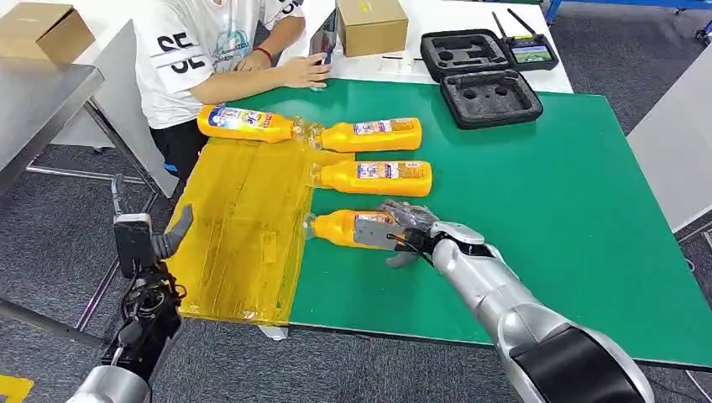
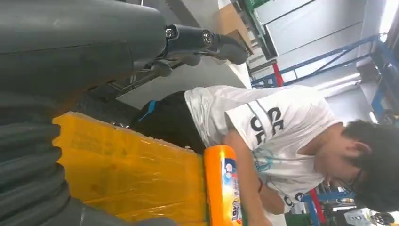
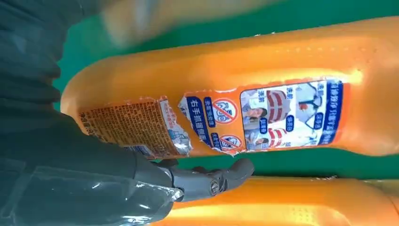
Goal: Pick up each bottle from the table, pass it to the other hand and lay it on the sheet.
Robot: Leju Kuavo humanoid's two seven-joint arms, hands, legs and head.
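Note:
Four orange bottles lie on the green table point(image 1: 537, 210). The nearest bottle point(image 1: 340, 228) point(image 3: 263, 61) lies just right of the yellow sheet point(image 1: 243, 227). My right hand point(image 1: 405, 230) is over its base end, fingers spread across it. The thumb point(image 3: 216, 181) lies alongside with a thin strip of green between it and the bottle. A second bottle point(image 1: 378, 177) and a third point(image 1: 374, 134) lie farther back. The fourth bottle point(image 1: 243, 122) point(image 2: 223, 183) rests on the sheet's far edge. My left hand point(image 1: 151, 243) hovers off the table's left edge beside the sheet, holding nothing, with fingers point(image 2: 207, 42) extended.
A person point(image 1: 210, 50) in a white shirt sits at the far left corner, a hand on the table. Behind stand a cardboard box point(image 1: 371, 25), an open black foam case point(image 1: 491, 96) and a controller point(image 1: 531, 52). A metal table point(image 1: 34, 101) stands to the left.

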